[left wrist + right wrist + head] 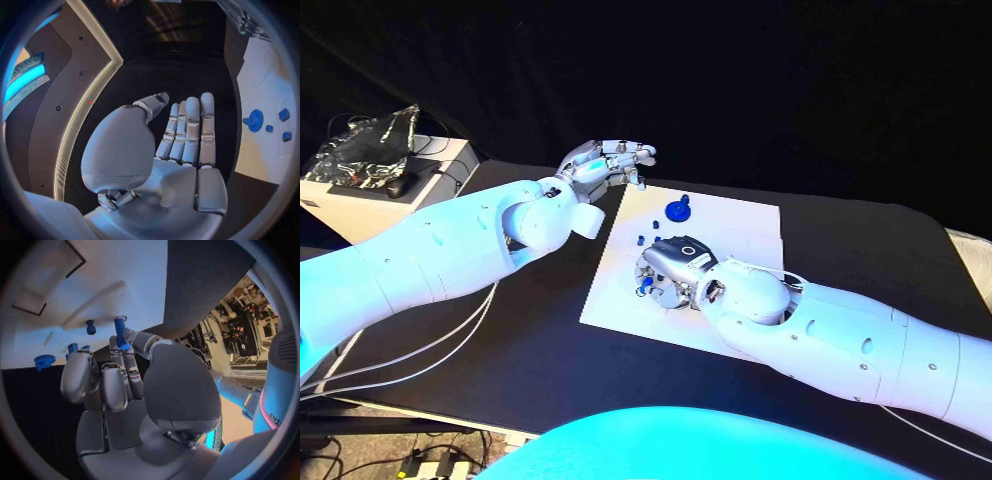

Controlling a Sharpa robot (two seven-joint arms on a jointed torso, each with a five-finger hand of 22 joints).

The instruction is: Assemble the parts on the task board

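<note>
The white task board [733, 225] lies in the middle of the black table. My right hand [672, 270] is low over the board's near left part and pinches a long blue peg [120, 332] between thumb and fingers. A short blue peg [91, 327] stands in the board [94, 285] just beyond it, and a blue gear [44, 361] lies to the side. My left hand [606, 163] hovers by the board's far left corner, fingers straight and empty [184, 132]. A round blue part [678, 210] and small blue pieces [639, 240] lie on the board near it [254, 120].
A white box [372, 185] with crumpled silver material on top stands at the table's far left. Cables [430, 345] trail along the left side of the table under my left arm. The board [269, 75] has black corner marks.
</note>
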